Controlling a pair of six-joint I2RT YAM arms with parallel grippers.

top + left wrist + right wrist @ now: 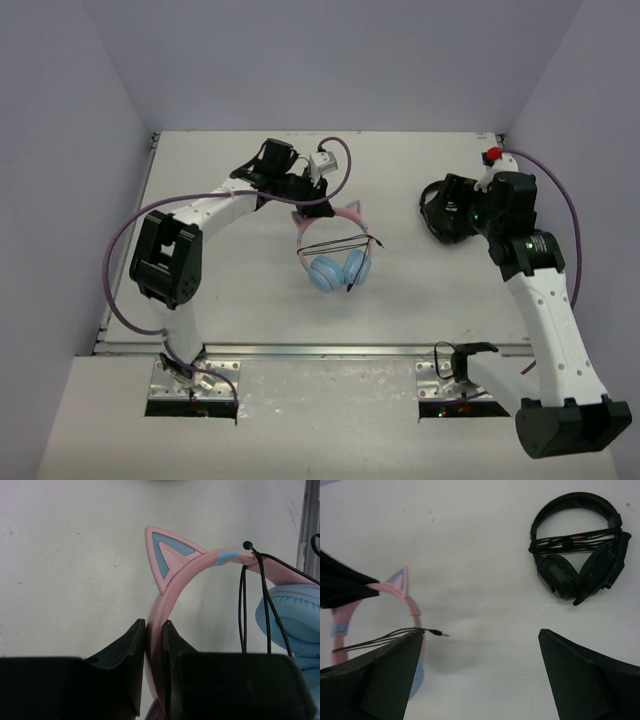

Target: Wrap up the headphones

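Headphones (325, 273) of the over-ear kind, with light blue padded ear cups (355, 268), a pink plastic headband (167, 587) and a thin black cable (243, 605), are held up over the middle of the flat white table (230, 300). The cups point toward the arms' bases and the band toward the far wall.

The left gripper (155, 630) is pressed together on the headband. Its two black fingers (127, 650) pinch the pink strip just below a pink-and-blue cat ear (167, 555), and the band runs up between them. Strands of the cable cross the gap between the two sides of the band, above the cups. In the right wrist view the small metal plug (437, 633) sticks out past the band over bare table.

The right gripper (481, 635) stands spread wide and holds nothing — only white table shows between its dark fingers (385, 675). From its camera the headphones are off to one side. A second, all-black pair of headphones (577, 545) lies beyond on the other side. That black pair rests flat toward the far right of the table, well apart from the pink-and-blue one, with its own cable bundled across between band and cups.
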